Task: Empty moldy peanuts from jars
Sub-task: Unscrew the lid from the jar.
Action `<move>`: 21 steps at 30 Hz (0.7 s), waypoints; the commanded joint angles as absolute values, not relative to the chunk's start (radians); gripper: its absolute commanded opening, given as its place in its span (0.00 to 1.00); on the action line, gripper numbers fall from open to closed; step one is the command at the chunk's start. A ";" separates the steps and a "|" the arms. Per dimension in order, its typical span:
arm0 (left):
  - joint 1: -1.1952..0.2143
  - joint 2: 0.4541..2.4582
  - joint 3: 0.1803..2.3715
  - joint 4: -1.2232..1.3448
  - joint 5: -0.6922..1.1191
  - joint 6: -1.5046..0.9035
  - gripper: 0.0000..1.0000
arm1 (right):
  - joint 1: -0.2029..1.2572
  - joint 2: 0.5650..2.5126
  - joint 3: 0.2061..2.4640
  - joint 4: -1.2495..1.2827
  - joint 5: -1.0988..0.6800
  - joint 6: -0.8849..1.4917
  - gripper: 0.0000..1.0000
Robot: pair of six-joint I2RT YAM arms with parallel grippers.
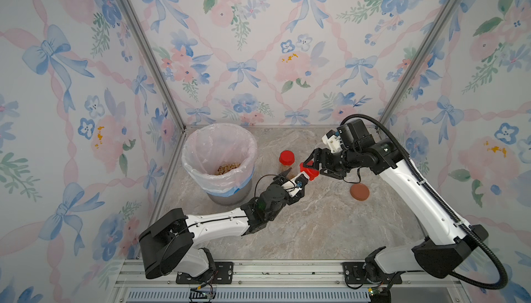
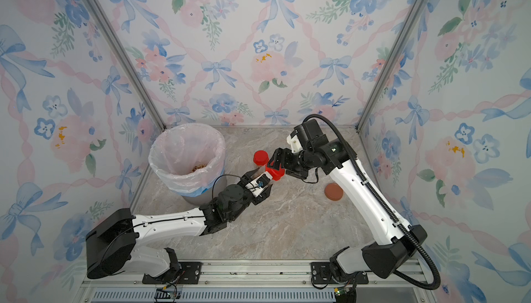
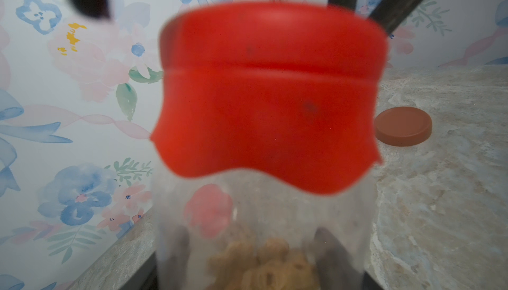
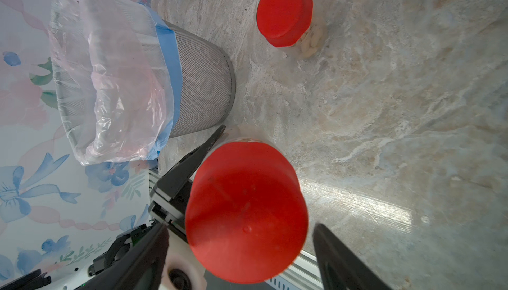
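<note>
My left gripper is shut on a clear jar with a red lid, held tilted above the table right of the bin. Tan moldy peanuts lie at the jar's bottom between the fingers. My right gripper is open and straddles this red lid, with a gap showing on each side. A second red-lidded jar stands upright just behind, with pale peanuts inside. More peanuts lie heaped in the bin.
The grey mesh bin with a pinkish liner stands at the back left, near the wall corner. A brown lid lies flat on the marble table under the right arm. Floral walls close in three sides.
</note>
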State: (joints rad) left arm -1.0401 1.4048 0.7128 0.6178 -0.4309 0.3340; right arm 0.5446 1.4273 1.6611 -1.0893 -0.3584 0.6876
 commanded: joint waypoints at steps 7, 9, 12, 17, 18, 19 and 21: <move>-1.048 1.427 0.746 0.627 -0.446 0.359 0.32 | 0.583 1.469 1.702 -1.133 -0.330 0.658 0.84; -1.048 1.429 0.748 0.627 -0.447 0.361 0.32 | 0.583 1.465 1.691 -1.129 -0.326 0.656 0.83; -1.049 1.428 0.751 0.627 -0.446 0.359 0.32 | 0.583 1.471 1.684 -1.121 -0.331 0.650 0.81; -1.048 1.418 0.750 0.627 -0.445 0.356 0.32 | 0.589 1.479 1.683 -1.112 -0.341 0.634 0.68; -1.050 1.414 0.750 0.628 -0.442 0.355 0.32 | 0.592 1.480 1.679 -1.119 -0.339 0.631 0.68; -1.050 1.408 0.749 0.627 -0.439 0.351 0.32 | 0.595 1.482 1.675 -1.125 -0.332 0.632 0.67; -1.050 1.393 0.750 0.627 -0.419 0.340 0.32 | 0.598 1.481 1.665 -1.124 -0.326 0.575 0.62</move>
